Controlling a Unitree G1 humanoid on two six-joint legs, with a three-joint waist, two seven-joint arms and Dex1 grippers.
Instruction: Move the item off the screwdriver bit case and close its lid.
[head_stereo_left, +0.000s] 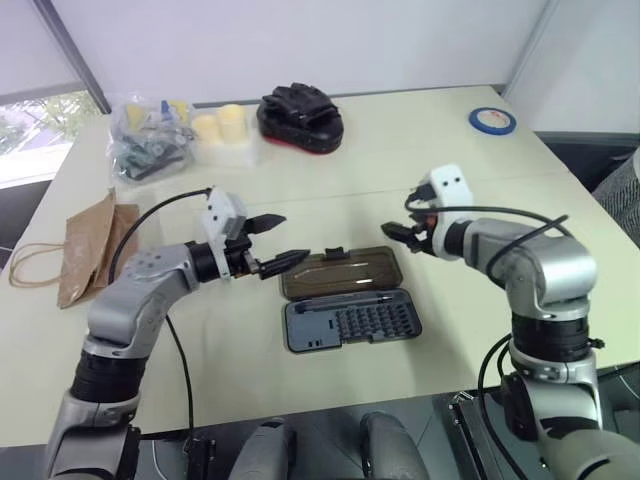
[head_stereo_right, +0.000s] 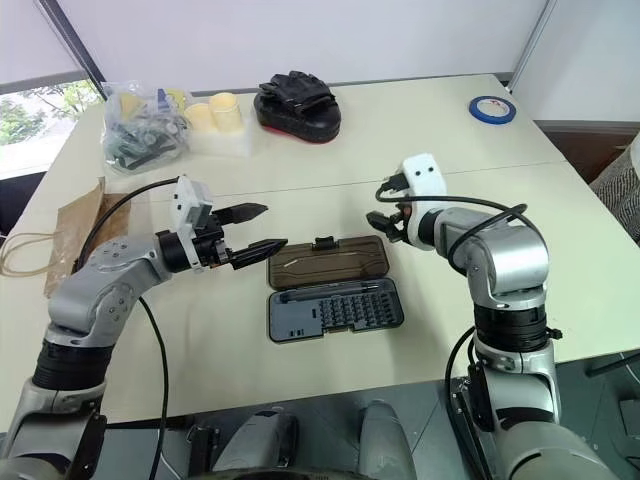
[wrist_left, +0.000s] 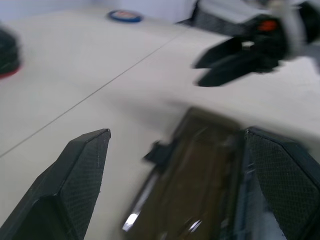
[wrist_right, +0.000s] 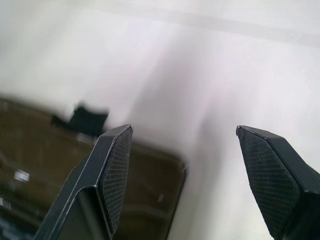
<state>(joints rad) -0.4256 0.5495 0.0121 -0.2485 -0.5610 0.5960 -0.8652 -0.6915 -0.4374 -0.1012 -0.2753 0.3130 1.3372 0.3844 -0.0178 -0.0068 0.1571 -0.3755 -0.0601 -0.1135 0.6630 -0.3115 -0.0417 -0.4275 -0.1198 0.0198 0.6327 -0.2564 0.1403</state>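
Observation:
The screwdriver bit case (head_stereo_left: 350, 325) lies open in the middle of the table, its dark grey base with rows of bits nearest me. Its smoky brown lid (head_stereo_left: 342, 273) lies flat on the far side, latch tab (wrist_right: 87, 120) at its far edge. The item, a creased brown paper bag (head_stereo_left: 92, 245) with tan loop handles, lies flat on the table far to the left, apart from the case. My left gripper (head_stereo_left: 294, 238) hangs open just over the lid's left end. My right gripper (head_stereo_left: 400, 236) is open above the lid's far right corner, holding nothing.
Along the table's far side are a clear plastic bag of small parts (head_stereo_left: 150, 140), pale yellow cups (head_stereo_left: 225, 125) and a black rounded padded thing (head_stereo_left: 300, 115). A blue tape roll (head_stereo_left: 492, 121) lies at the far right. The table's front edge runs just below the case.

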